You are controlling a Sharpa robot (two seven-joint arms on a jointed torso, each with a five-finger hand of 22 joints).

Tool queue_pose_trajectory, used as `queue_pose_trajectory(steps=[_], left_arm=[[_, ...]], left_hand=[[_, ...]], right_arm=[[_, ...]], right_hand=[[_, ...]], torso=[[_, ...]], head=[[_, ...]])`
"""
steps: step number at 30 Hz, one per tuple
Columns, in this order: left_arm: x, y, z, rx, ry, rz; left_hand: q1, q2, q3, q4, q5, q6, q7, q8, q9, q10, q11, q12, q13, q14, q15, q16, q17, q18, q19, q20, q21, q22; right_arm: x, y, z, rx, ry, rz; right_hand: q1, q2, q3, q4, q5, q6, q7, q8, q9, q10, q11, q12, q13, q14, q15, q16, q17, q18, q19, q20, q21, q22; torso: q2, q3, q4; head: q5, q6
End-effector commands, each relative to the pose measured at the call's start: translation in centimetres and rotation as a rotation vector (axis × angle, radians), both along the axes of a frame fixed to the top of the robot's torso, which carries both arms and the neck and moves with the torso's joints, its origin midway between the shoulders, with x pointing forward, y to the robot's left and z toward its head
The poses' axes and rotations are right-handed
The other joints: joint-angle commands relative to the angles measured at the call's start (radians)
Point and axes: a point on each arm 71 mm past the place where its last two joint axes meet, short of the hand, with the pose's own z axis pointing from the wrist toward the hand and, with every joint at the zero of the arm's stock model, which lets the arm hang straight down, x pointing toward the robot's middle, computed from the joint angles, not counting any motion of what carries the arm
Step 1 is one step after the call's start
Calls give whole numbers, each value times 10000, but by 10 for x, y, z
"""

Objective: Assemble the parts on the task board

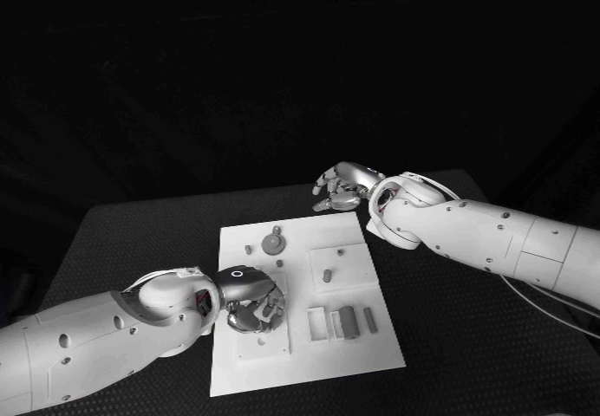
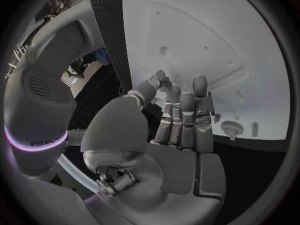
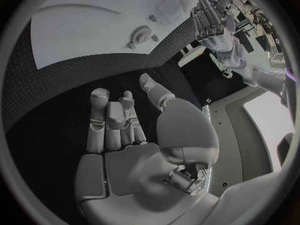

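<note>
1. You have one white board (image 1: 300, 347) on one black desk (image 1: 475, 347).
2. You can count two hands: the left hand (image 1: 251, 305) and the right hand (image 1: 340, 189).
3. You see one round gear (image 1: 273, 243) and a few small grey pieces; their exact number is unclear.

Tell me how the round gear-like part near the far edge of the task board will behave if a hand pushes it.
The round part lies flat on the task board, so it will probably slide rather than roll. It looks small and thin, likely light and easily knocked off line. Lying so low, it may be awkward to pinch.
</note>
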Motion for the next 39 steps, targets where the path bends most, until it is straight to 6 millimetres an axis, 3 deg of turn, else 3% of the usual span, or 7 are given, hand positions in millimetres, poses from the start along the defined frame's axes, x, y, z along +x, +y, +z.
queue_pose_trajectory(steps=[1,13,20,25,31,39], left_arm=[[8,0,14,-774,-251,516],[35,27,35,-1624,-826,2358],[47,42,36,-1966,-689,3441],[59,58,33,-2410,537,4690],[67,72,33,-2817,691,5684],[70,79,35,-3212,657,6460]], left_hand=[[-53,-22,6,56,36,139,184,-21,19,25,-1,-56,-17,90,-17,39,-6,140,54,-53,41,239],[-374,-565,-71,346,43,268,186,2,-23,233,-56,-99,-159,245,-72,81,-17,169,187,-96,132,228],[-492,-702,-71,509,42,301,186,2,-42,292,-71,-120,-211,285,-87,76,-28,173,213,-109,143,223],[-877,-976,-197,784,46,291,190,-27,-77,300,-67,-158,-270,300,-85,62,-42,166,214,-113,138,218],[-997,-1005,-197,906,53,315,183,-30,-95,337,-83,-146,-294,316,-101,65,-45,180,230,-129,140,219],[-971,-958,-140,944,92,368,167,-16,-104,392,-108,-126,-309,350,-125,77,-45,193,259,-148,151,221]], right_arm=[[-1,0,1,358,-71,13],[-7,-7,2,2085,472,-532],[-20,1,2,3309,1222,-559],[-31,9,-3,3984,2120,-435],[-46,18,-16,4885,3442,-656],[-64,35,-39,5375,5286,-1050]], right_hand=[[-118,6,0,58,56,-89,152,-51,15,-33,41,65,-16,-47,24,-13,8,304,-3,-83,-36,84],[-185,16,4,104,56,-76,148,-49,19,-28,37,80,-32,-41,20,-10,7,303,13,-87,-41,84],[-243,20,1,140,56,-67,145,-48,23,-26,34,90,-44,-38,17,-11,5,304,23,-90,-48,84],[-373,9,-19,215,55,-81,147,-62,23,-44,36,94,-68,-54,18,-28,-3,304,7,-86,-78,78],[-509,12,-31,307,56,-78,148,-67,28,-72,37,103,-92,-72,19,-46,-12,303,-10,-82,-113,74],[-713,-8,-65,438,56,-44,137,-54,45,-79,26,145,-111,-66,9,-42,-13,304,-1,-85,-135,76]], torso=[[-5,8,3],[2,9,-8],[0,10,-8],[-7,7,7],[-1,-2,-12],[-6,-7,-33]], head=[[48,89],[242,444],[402,760],[561,966],[716,1128],[838,1217]])
